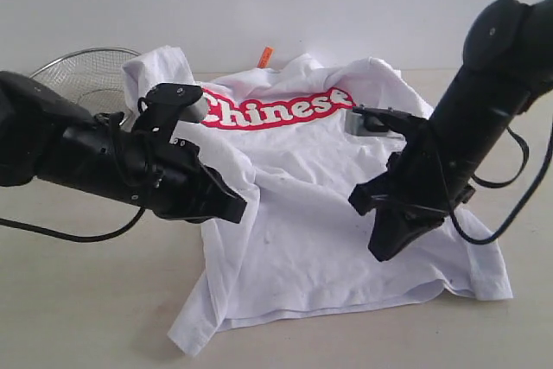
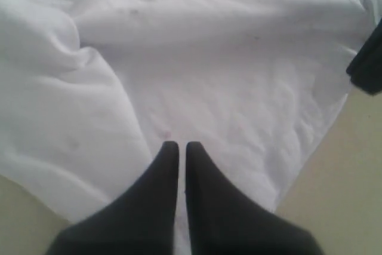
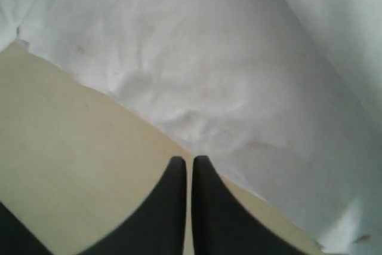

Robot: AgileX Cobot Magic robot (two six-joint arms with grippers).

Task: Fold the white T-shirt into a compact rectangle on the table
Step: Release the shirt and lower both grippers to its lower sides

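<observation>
Faced a rumpled white T-shirt [image 1: 302, 213] on the table [image 1: 86, 300], hem nearest, collar farthest.
Flanked it with left gripper [image 1: 235, 210] at the left edge, right gripper [image 1: 380, 252] by the right side, both pinched shut, no cloth visibly held.

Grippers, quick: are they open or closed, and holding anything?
Left gripper: closed over the white T-shirt; grip on it cannot be told.
Right gripper: closed, nothing seen in it.
</observation>
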